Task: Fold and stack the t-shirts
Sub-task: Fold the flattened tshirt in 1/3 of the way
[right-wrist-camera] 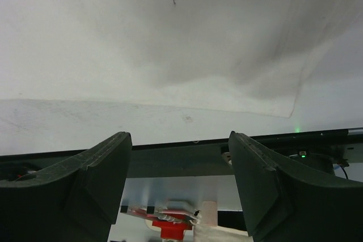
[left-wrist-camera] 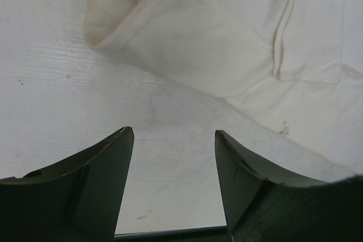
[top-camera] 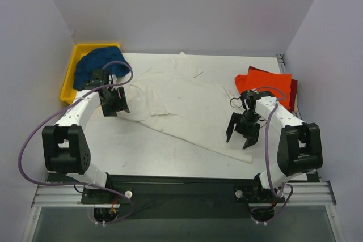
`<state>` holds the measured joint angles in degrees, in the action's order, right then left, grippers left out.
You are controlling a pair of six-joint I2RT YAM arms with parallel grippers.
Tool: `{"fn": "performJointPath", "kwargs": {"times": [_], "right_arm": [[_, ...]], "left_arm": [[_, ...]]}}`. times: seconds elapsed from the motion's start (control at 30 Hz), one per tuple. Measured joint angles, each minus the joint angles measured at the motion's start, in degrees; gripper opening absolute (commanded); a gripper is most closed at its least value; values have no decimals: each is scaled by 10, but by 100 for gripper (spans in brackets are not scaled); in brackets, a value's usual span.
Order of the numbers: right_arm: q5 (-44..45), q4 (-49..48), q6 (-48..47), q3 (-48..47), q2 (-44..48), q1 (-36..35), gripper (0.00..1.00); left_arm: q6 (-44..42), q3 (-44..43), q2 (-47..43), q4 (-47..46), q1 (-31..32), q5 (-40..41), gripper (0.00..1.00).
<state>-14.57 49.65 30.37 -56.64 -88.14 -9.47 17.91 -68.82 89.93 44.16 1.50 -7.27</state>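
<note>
Overhead, I count four: one off-white shirt [top-camera: 187, 103] spread on the surface [top-camera: 147, 151], one blue shirt [top-camera: 93, 66] in the yellow bin [top-camera: 72, 69], and one orange-red shirt [top-camera: 269, 80] on one dark red shirt [top-camera: 294, 92]. Left wrist: left fingers [left-wrist-camera: 108, 168] apart, near the off-white cloth. Right wrist: right fingers [right-wrist-camera: 102, 174] apart, near its hem.

A t-shirt [top-camera: 187, 103] lies between the bin [top-camera: 68, 81], left, and pile [top-camera: 267, 79], right.

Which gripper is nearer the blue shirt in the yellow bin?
Left. The left gripper hangs just in front of the blue shirt; the right gripper is across the table, near the orange shirts.
</note>
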Motion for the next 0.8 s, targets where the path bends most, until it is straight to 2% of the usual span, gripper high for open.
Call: {"fn": "performJointPath", "kwargs": {"times": [0.33,0.53,0.8], "right_arm": [[22,-22,2,0,-54,0,70],[37,-23,2,0,-67,0,70],[50,-27,2,0,-101,0,70]], "left_arm": [[0,44,9,-43,-28,-1,65],[6,44,47,-82,-27,0,64],[10,37,107,-85,-27,16,63]]}}
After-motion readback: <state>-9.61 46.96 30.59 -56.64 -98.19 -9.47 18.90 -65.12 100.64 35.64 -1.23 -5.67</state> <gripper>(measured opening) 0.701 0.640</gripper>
